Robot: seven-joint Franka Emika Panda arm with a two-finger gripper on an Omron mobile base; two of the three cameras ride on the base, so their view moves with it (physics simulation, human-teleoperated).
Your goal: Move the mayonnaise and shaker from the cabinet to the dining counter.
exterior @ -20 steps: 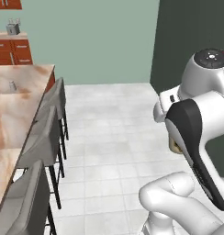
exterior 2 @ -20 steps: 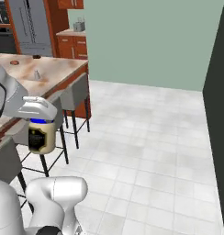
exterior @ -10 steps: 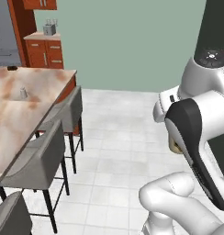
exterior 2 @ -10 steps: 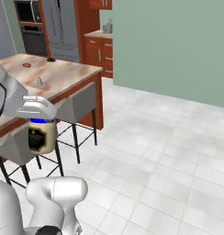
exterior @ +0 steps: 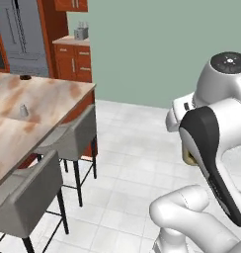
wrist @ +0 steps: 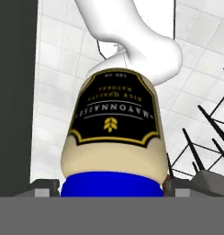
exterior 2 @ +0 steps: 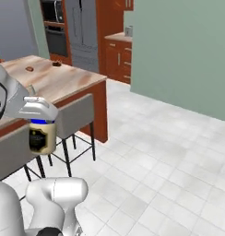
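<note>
Looking from the left side of the room, I see the dining bench [exterior: 53, 99], its veined beige top running off toward the fridge, with the little grey shaker [exterior: 23, 110] already standing upright on it, well in from the edge. Grey stools [exterior: 75, 136] line its near side over the pale tiled floor [exterior 2: 169, 152]. Further right in my view is the arm, and at its end the gripper [exterior 2: 40, 120] holds the mayonnaise [exterior 2: 42, 136], jaws closed on the blue lid so the jar hangs beneath, upright, out over the stools and just short of the bench edge. In the hand view the jar [wrist: 116, 133] fills the middle, its dark label facing the camera and the blue lid at the bottom between the finger tips.

The jar looks rigid and smooth, probably slippery on its rounded cream body, and moderately heavy for its size if full. Holding it by the lid seems the sensible choice: the lid is round, firm and narrower than the body. I would judge the risk to be the jar swinging or twisting in the grip, so it wants setting down gently on a bare stretch of bench near the shaker.
</note>
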